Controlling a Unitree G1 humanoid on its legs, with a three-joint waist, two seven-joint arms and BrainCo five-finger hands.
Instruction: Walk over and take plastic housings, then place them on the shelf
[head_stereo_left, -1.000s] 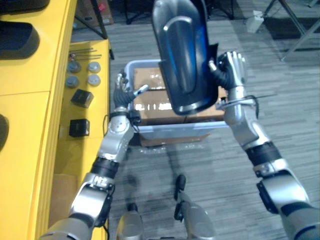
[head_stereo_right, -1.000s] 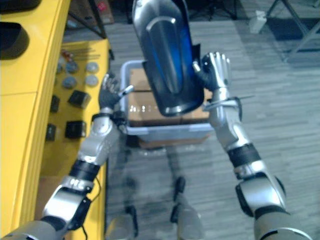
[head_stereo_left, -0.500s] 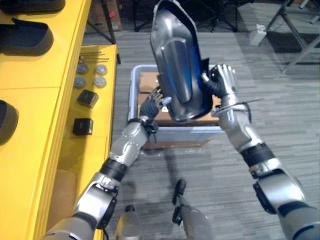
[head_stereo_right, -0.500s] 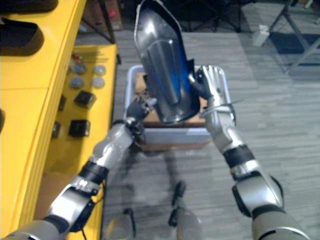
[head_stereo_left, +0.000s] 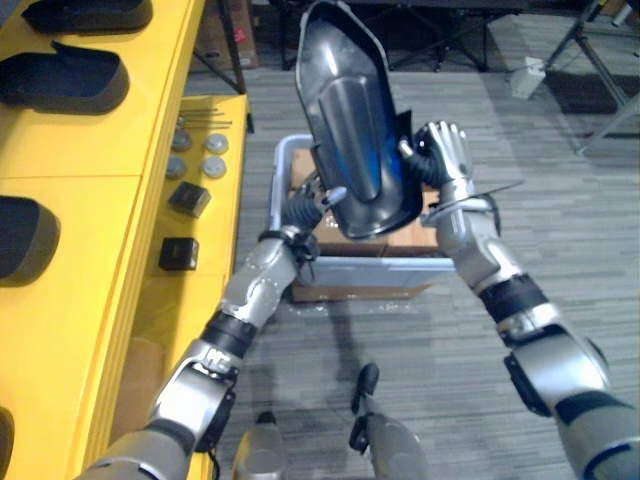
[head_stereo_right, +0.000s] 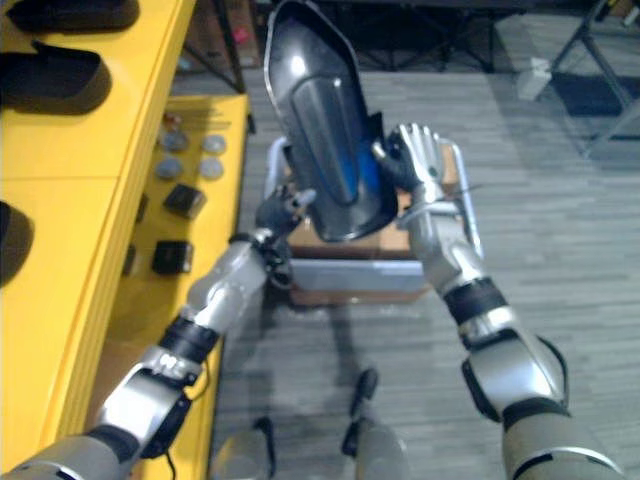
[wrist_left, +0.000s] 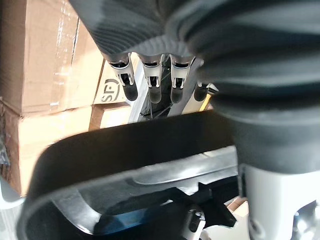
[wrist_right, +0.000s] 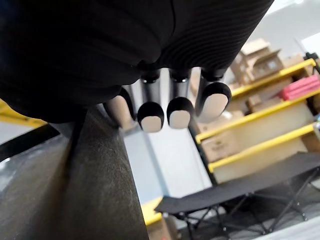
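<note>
Long yellow metal shelf (head_stereo_left: 100, 150) runs down the robot's left side, w/ four dark tray-shaped plastic housings (head_stereo_left: 65, 82) (head_stereo_left: 22, 240) lying on its top level. On the grey floor beside it is a pale blue-grey plastic bin (head_stereo_left: 360, 266) holding taped brown cardboard boxes (head_stereo_left: 345, 245).

The task's thing, a big glossy dark-blue plastic housing (head_stereo_left: 350, 130), is up in the air above the bin, standing on end and tilted, held by the right hand. Right hand (head_stereo_left: 447, 158) is closed on its right edge, thumb inside and fingers outside. Left hand (head_stereo_left: 303, 208) is at the lower left rim, fingers (wrist_left: 150, 82) stretched out past the rim, not hooked round it afaict.

On the shelf's lower level near the left arm: four small black cube-ish blocks (head_stereo_left: 178, 253) (head_stereo_left: 189, 198) and a few round silver discs (head_stereo_left: 214, 166).
</note>
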